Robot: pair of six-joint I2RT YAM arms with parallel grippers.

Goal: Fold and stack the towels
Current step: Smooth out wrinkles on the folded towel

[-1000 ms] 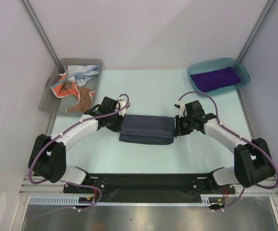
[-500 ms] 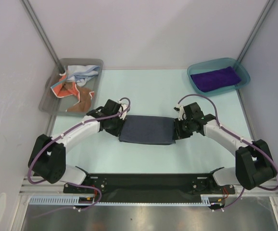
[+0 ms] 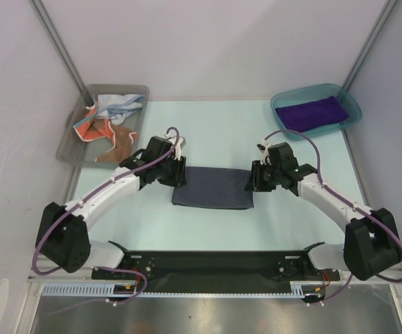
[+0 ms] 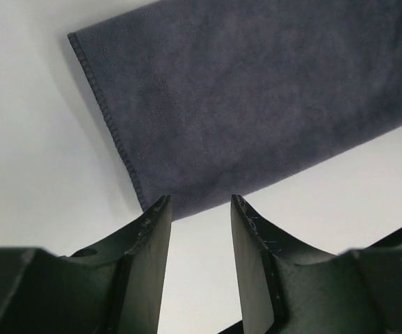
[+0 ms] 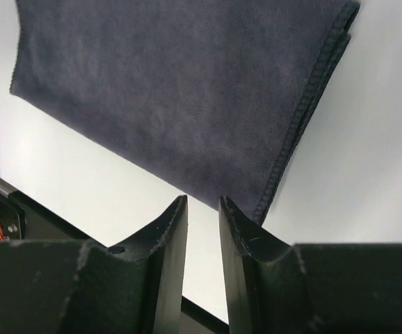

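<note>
Pale table (image 3: 208, 132), white walls. From above, a grey bin (image 3: 76, 149) at far left holds crumpled orange-red and pale towels (image 3: 107, 122), and a teal bin (image 3: 350, 104) at far right holds a purple towel (image 3: 311, 113). A folded dark grey-blue towel (image 3: 213, 186) lies flat between the left gripper (image 3: 177, 170) and right gripper (image 3: 254, 177).

Left wrist: fingers apart, empty, towel corner just beyond.

Right wrist: fingers narrowly parted, empty, near the stitched edge.

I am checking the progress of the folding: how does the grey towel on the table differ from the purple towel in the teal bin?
Colour: the grey towel is dark grey-blue; the purple towel is deep purple.
Place: the grey towel lies on the table; the purple towel lies inside the teal bin.
Pose: the grey towel sits square to the table edge; the purple towel is slightly turned.
Both are folded flat.
</note>
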